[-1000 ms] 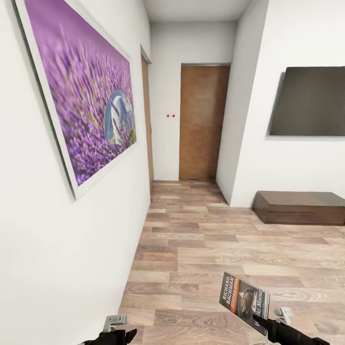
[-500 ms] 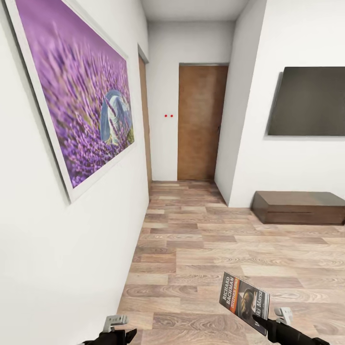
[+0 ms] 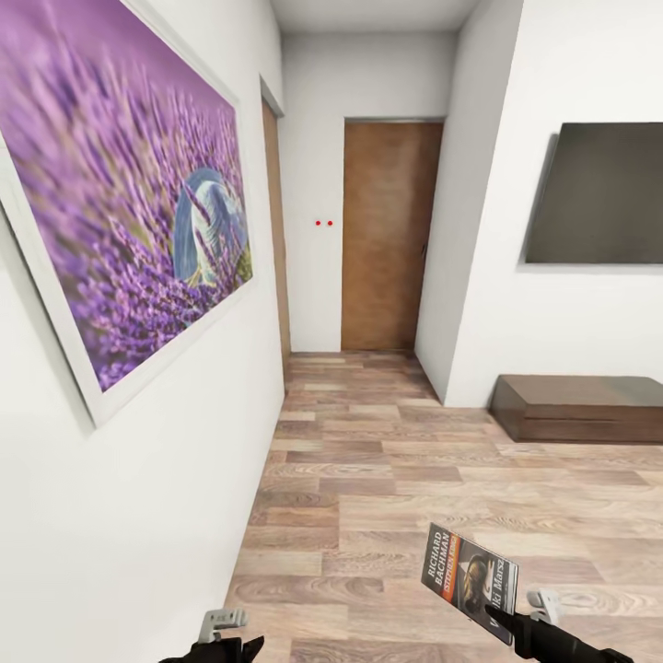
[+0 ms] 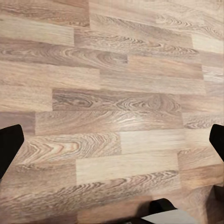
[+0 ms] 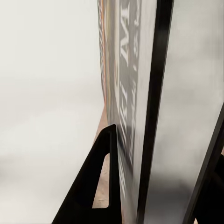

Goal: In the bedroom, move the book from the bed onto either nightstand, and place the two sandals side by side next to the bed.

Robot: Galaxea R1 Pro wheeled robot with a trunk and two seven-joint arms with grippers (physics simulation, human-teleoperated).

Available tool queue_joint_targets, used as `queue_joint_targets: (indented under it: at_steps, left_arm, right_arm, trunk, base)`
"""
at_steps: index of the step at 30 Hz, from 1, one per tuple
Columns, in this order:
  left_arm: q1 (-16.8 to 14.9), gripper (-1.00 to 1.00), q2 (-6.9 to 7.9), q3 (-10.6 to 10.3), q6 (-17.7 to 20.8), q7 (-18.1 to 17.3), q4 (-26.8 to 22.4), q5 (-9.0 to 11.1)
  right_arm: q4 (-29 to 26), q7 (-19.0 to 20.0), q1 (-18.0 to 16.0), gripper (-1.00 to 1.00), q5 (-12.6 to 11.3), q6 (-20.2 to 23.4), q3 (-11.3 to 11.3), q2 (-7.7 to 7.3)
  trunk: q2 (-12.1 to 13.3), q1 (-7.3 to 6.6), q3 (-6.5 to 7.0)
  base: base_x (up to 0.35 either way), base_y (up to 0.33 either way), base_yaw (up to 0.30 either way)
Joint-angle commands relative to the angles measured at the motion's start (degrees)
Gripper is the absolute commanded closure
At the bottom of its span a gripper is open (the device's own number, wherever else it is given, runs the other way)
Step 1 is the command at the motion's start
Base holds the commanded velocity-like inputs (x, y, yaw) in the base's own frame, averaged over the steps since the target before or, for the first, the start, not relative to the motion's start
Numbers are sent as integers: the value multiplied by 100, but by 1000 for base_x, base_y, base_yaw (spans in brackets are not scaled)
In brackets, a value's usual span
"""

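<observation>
where the white wall (image 3: pixel 138 516) fills the left of the frame, a large picture of purple lavender (image 3: pixel 120 203) hangs in a pale frame, its surface a soft blur of flower spikes around a curved blue-white shape. at the lower left edge the left end effector (image 3: pixel 221 635) shows as a dark body with a pale grey bracket on top; in the left wrist view its two dark fingers (image 4: pixel 9 147) stand far apart at the edges, with only bare floor between them.

the floor (image 3: pixel 387 479) is wood plank in mixed tan and grey-brown, with a visible grain and staggered joints, and it runs up the middle of the frame into a short corridor. at the corridor's far end stands a plain flat brown wooden door (image 3: pixel 389 235), and two small red dots (image 3: pixel 323 223) sit on the white wall just left of it.

lower right of centre, the book (image 3: pixel 470 578) is held above the floor, tilted, a thin paperback with a dark cover, an orange band, white lettering and a small picture. the right end effector (image 3: pixel 505 628) is clamped on its lower corner; in the right wrist view the dark fingers (image 5: pixel 93 186) press both faces of the book seen edge-on.

upper right, a flat dark screen (image 3: pixel 599 193) is mounted on the white wall, and below it a long low dark brown cabinet (image 3: pixel 580 407) with a smooth top rests on the floor against that wall.
</observation>
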Motion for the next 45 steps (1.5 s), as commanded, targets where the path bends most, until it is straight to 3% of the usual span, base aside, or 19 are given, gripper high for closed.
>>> queue_joint_targets:
  at_steps: [1,28,45]
  left_arm:
    - [-6,-100,0,42,-33,-17,6,-61]
    - [-6,-100,0,33,-32,-17,7,-61]
    - [-6,-100,0,33,-33,-17,7,-61]
  right_arm:
    - [3,11,-6,100,-36,-39,28,-1]
    - [3,14,-6,100,-36,-30,27,-1]
    - [3,0,-6,100,-45,-72,26,-1]
  trunk:
    - [-10,6,-11]
    - [-10,6,-33]
    - [-10,6,-77]
  base:
    - [332,0,0]
    - [330,0,-42]
    - [36,0,-184]
